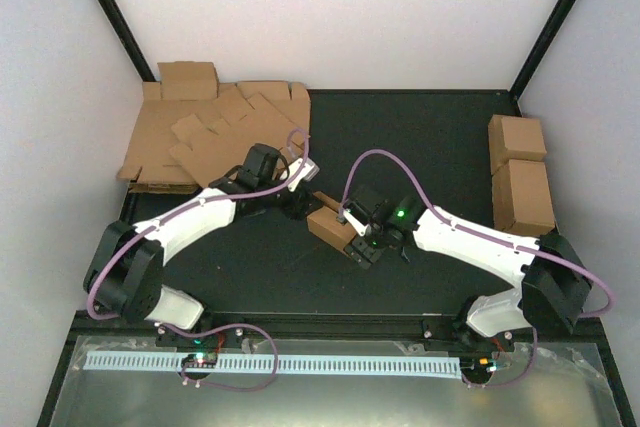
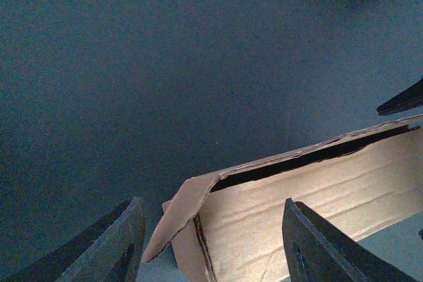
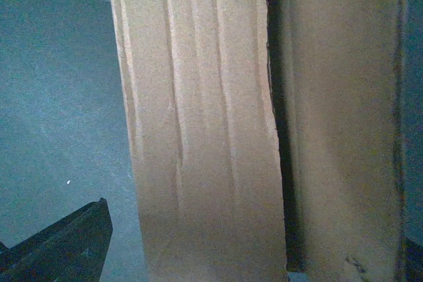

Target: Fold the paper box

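The paper box (image 1: 328, 224) is a small brown cardboard box lying on the dark table between my two arms. My left gripper (image 1: 298, 199) is at its far-left end and my right gripper (image 1: 362, 239) at its near-right end. In the left wrist view the box's end (image 2: 297, 196) lies between the fingers of the open left gripper (image 2: 211, 246), and a loose end flap (image 2: 182, 216) sticks out clear of the left finger. In the right wrist view the box's long panel (image 3: 205, 130) fills the space inside the open right gripper (image 3: 244, 255). A gap separates that panel from the left fingertip (image 3: 66, 249).
A heap of flat cardboard sheets (image 1: 215, 132) lies at the back left corner. Two brown cardboard cuboids (image 1: 520, 172) stand along the right edge. White enclosure walls surround the table, and a metal tray (image 1: 330, 392) runs along the front by the arm bases.
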Robot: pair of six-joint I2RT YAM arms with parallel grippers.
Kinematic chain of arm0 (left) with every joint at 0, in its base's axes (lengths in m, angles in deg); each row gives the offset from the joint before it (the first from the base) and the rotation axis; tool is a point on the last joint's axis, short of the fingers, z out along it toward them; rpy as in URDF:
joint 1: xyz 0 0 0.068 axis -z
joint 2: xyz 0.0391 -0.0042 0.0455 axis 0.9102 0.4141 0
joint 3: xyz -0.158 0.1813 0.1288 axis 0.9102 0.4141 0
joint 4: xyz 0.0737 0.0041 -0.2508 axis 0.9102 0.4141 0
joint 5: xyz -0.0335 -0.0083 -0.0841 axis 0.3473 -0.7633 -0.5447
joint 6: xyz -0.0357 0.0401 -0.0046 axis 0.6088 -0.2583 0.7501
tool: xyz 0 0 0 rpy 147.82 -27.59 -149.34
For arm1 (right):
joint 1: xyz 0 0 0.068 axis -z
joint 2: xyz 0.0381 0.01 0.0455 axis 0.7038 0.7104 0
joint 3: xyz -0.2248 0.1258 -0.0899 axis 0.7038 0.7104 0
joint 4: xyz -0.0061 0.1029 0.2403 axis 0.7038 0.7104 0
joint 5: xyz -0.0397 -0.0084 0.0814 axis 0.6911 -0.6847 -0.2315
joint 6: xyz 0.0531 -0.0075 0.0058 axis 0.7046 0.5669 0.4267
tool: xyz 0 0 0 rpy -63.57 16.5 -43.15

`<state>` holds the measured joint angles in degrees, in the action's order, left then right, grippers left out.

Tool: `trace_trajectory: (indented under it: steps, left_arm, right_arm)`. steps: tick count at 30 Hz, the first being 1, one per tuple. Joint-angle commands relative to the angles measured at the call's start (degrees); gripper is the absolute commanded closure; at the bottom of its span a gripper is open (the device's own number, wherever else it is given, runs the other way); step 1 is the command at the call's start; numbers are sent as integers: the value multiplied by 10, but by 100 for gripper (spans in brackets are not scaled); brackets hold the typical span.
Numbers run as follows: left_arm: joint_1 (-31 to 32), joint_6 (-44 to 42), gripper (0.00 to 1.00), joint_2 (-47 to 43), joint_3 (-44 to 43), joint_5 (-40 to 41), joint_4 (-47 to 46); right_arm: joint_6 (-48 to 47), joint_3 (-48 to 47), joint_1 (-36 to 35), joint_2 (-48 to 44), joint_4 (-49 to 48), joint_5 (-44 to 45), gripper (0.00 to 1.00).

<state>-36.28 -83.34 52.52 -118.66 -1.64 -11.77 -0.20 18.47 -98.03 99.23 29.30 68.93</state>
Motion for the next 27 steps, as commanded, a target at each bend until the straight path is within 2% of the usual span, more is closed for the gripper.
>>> trace_trajectory:
  steps: [1,3,9,15,21,27]
  left_arm:
    - [-2,-14,40,19,-25,12,3]
    - [-2,-18,41,21,-29,13,7]
    - [-1,-4,64,21,-36,11,18]
    - [3,16,79,13,-32,14,28]
    - [10,32,83,11,-34,34,47]
    - [22,53,91,6,-45,62,76]
  right_arm:
    - [-6,-19,-5,7,3,0,11]
    - [-6,-19,-5,7,3,0,11]
    - [-5,-21,-5,12,3,2,15]
    - [-2,-24,-4,16,-1,4,21]
    - [-1,-22,-4,15,-2,5,27]
    - [1,-22,-4,14,-2,6,32]
